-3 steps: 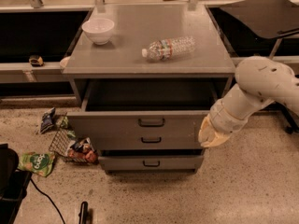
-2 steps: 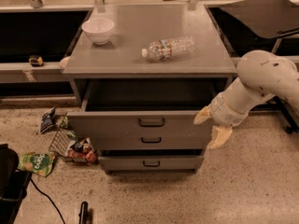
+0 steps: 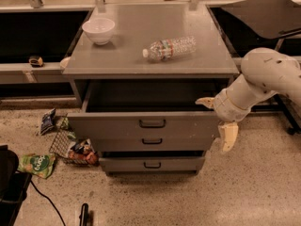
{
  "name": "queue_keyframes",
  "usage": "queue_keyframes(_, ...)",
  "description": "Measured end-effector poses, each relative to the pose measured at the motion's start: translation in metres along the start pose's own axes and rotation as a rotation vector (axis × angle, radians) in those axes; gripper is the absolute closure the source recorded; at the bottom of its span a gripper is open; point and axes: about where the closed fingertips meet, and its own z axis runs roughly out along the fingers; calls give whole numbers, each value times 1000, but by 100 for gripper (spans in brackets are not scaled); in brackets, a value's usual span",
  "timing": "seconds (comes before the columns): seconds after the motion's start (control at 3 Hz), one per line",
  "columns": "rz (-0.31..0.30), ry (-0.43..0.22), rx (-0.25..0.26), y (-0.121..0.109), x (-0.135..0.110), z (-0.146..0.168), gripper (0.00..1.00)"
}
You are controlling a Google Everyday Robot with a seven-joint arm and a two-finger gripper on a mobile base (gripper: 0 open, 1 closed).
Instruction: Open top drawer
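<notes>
Over at the right front corner of the top drawer (image 3: pixel 117 125) is the end effector (image 3: pixel 212 125), two pale fingers (image 3: pixel 228 136) spread wide apart with nothing between them. One pokes left over the drawer's corner, the other hangs down beside the front panel; can't tell if either actually touches the metal. The white arm (image 3: pixel 265 74) runs off the right edge, so the rest of the robot is cut off.

Top drawer is pulled out, and the inside is too dark to make out any contents. Three grey drawers in all, one black handle each. On the worktop (image 3: pixel 141 13): one white bowl (image 3: pixel 99 30) and one plastic bottle (image 3: pixel 170 47) lying on its side. Floor on the left has one wire basket (image 3: pixel 62 142) with crumpled packets I can't count, plus one green bag (image 3: pixel 38 164)
</notes>
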Motion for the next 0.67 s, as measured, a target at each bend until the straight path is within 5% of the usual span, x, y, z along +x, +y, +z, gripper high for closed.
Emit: queue_keyframes(0.67, 44, 6, -87, 3, 17, 36, 0)
